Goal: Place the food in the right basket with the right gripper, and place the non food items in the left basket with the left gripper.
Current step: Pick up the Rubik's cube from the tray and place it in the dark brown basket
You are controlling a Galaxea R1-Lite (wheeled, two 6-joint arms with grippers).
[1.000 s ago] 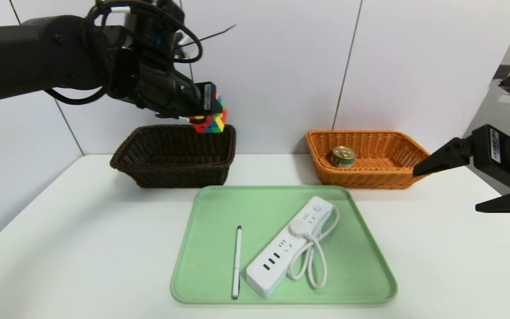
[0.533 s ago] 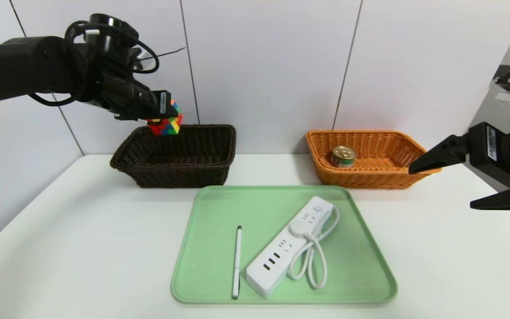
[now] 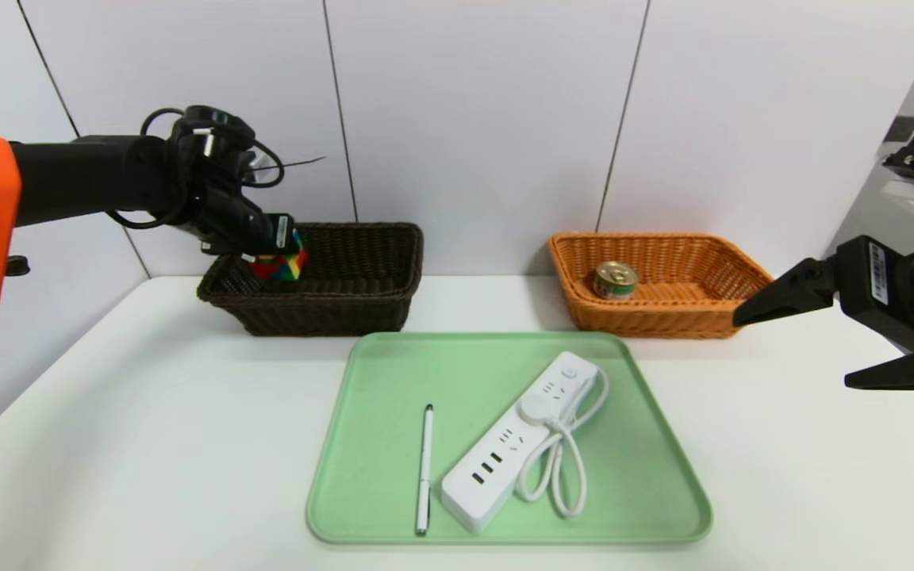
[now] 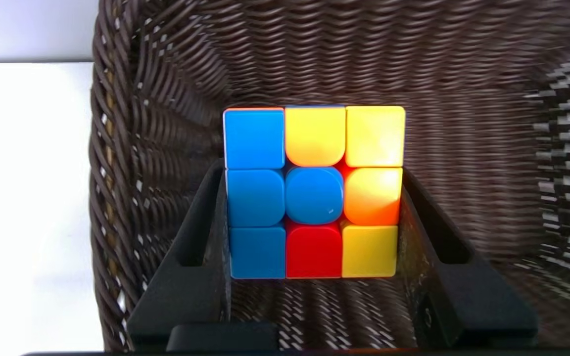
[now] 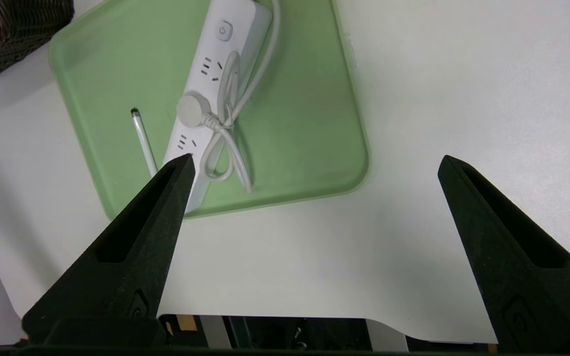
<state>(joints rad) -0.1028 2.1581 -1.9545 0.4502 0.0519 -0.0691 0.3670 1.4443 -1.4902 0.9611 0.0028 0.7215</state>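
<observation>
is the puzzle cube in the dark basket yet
Inside the rim, not released: the left end effector grips the cube within the dark basket.

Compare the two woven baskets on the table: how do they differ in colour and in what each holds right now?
The left basket is dark brown; the right basket is orange-tan. In the right basket lies a tin can; over the left one the left gripper holds a puzzle cube, not yet released. Both are rectangular wicker with flared sides.
</observation>
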